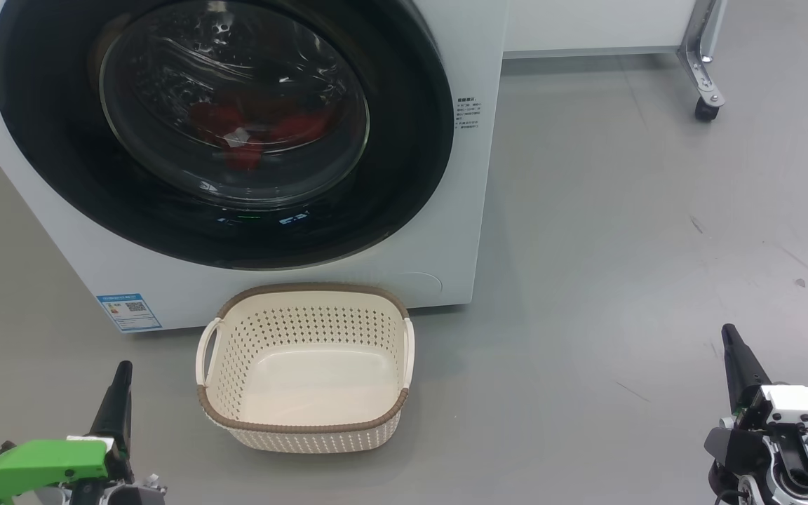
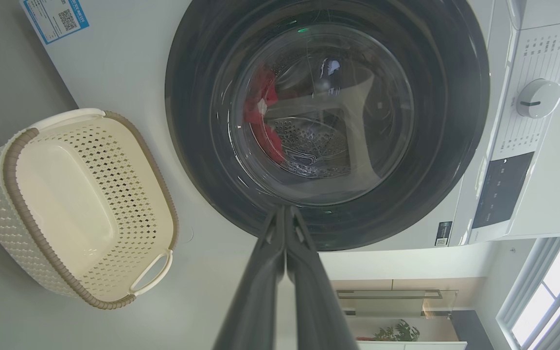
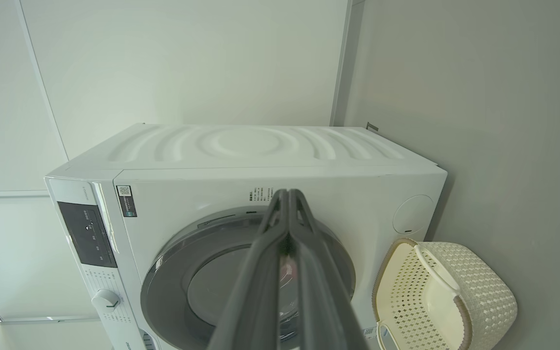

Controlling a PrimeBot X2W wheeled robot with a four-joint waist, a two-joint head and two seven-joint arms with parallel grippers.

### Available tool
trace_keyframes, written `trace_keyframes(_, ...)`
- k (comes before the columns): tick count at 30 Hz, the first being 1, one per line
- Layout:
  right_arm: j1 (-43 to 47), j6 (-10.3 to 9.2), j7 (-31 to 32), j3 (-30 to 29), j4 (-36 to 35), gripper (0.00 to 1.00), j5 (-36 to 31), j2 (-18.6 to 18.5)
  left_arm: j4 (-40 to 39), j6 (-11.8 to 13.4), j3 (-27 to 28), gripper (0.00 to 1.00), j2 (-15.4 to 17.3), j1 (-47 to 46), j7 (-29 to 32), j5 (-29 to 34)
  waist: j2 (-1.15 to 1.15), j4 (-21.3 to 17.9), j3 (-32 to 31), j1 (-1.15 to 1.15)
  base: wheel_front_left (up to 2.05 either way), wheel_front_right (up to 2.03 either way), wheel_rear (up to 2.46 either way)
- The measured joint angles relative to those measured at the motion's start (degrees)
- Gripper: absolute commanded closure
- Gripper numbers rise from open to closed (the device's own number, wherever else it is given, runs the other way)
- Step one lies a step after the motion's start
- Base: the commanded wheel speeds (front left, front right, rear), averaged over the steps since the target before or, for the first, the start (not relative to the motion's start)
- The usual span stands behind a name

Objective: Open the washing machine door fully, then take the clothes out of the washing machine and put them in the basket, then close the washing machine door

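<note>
Plainly the first step is not yet begun: the washing machine door (image 1: 221, 126) is shut flat against the washing machine (image 1: 439, 231), and the clothes (image 1: 236, 137) show red through its glass. The door lies ahead of and above both my arms. My left gripper (image 1: 122, 372) sits low, roughly under the door's left half. My right gripper (image 1: 729, 335) is well off to the right, past the machine's side. Both sets of jaws are pressed closed on nothing. I cannot pick out a handle or tell which rim swings free. I judge the left arm nearer overall, though the right is better placed if the door opens from its right rim. The basket (image 1: 306, 289) stands empty on the floor just before the machine, between the two arms.
</note>
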Motion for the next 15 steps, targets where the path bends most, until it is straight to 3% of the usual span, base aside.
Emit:
trace_keyframes(7, 0.67, -0.03, -0.02, 0.02, 1.15, 1.0, 0.01, 0.38, 1.21, 0.04, -0.13, 1.0, -0.35, 0.63, -0.01, 0.03, 0.0, 0.0, -0.01, 0.0, 0.0, 0.0, 0.0)
trace_keyframes(8, 1.32, -0.03, -0.02, 0.04, 1.77, 0.0, 0.01, 0.74, 1.85, 0.04, -0.2, 0.0, -0.64, 1.15, -0.01, 0.03, 0.0, 0.0, -0.01, 0.0, 0.0, 0.0, 0.0)
trace_keyframes(15, 3.78, -0.03, -0.11, 0.09, 3.5, 0.0, 0.01, 1.85, 3.67, 0.04, -0.49, 0.0, -1.71, 3.3, -0.11, 0.03, 0.0, -0.01, -0.02, 0.0, 0.0, 0.0, 0.0)
